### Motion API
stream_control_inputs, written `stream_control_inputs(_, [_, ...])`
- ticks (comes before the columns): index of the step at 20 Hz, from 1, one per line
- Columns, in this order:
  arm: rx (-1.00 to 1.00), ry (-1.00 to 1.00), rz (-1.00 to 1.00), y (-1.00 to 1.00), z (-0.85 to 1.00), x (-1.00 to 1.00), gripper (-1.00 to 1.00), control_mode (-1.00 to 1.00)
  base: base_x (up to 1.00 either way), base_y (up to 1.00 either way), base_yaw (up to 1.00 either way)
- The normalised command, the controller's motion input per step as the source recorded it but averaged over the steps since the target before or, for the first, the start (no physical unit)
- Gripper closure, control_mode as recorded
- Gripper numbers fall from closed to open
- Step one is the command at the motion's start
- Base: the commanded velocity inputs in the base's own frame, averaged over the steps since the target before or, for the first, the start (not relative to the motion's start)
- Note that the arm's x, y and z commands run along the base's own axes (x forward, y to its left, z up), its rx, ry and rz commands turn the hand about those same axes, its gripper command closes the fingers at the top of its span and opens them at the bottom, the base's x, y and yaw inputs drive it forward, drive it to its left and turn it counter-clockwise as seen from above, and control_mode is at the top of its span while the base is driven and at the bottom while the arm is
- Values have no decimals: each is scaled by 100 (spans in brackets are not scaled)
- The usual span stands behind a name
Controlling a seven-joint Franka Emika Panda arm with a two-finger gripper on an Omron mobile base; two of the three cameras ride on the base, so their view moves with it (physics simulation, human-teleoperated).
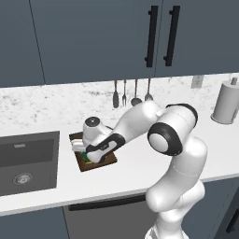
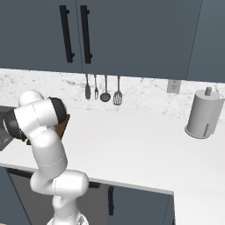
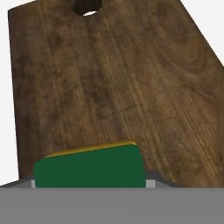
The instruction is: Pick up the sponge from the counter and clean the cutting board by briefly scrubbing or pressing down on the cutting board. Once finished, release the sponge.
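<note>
The dark brown cutting board [image 3: 118,83] spreads across the hand view, its small hole [image 3: 89,6] at the top edge. The sponge [image 3: 89,168], green with a thin yellow edge, rests on the board's near end, squeezed between the two finger tips of my gripper [image 3: 92,183]. In the left base view my gripper [image 1: 87,156] is low over the cutting board [image 1: 109,160] on the white counter [image 1: 140,163], and a speck of the green sponge [image 1: 83,155] peeks out beneath the hand. The right base view has my arm covering most of the cutting board [image 2: 66,121].
The dark sink [image 1: 28,161] lies just left of the board. Several utensils [image 1: 130,95] hang on the backsplash behind. A paper towel roll [image 1: 227,102] stands far right on the counter, also visible as a paper towel roll [image 2: 203,115] from the other side.
</note>
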Motion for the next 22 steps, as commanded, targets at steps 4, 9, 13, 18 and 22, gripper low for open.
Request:
stream_control_inputs(4, [-14, 0, 0, -54, -40, 0, 100, -100, 0, 0, 0])
stream_control_inputs(9, [-3, -2, 2, -75, -50, -23, 100, -100, 0, 0, 0])
stream_control_inputs(13, [9, -14, 8, -99, -55, -76, 100, -100, 0, 0, 0])
stream_control_inputs(18, [6, -17, 10, -100, -45, -73, 100, -100, 0, 0, 0])
stream_control_inputs(22, [6, -6, 12, -96, -29, -10, 100, -100, 0, 0, 0])
